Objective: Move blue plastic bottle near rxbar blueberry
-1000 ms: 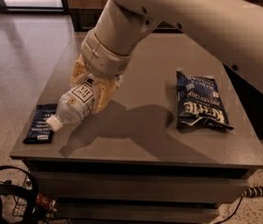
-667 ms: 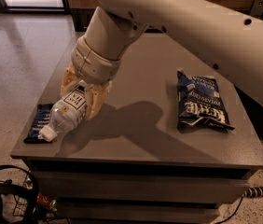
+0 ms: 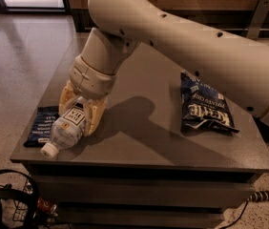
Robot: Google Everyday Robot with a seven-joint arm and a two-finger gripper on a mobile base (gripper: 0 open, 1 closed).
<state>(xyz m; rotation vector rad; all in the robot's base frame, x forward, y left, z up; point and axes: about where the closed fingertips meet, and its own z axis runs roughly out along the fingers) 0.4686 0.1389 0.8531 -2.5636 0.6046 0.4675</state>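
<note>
With the gripper low over the table's front-left corner, fingers clamped around the bottle angled cap-forward right beside the blue bar, settle it flat before releasing so it can't roll off.

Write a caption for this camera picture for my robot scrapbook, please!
Robot pincer holds a blue plastic bottle low over the table, beside the rxbar blueberry; a chip bag lies opposite.
</note>
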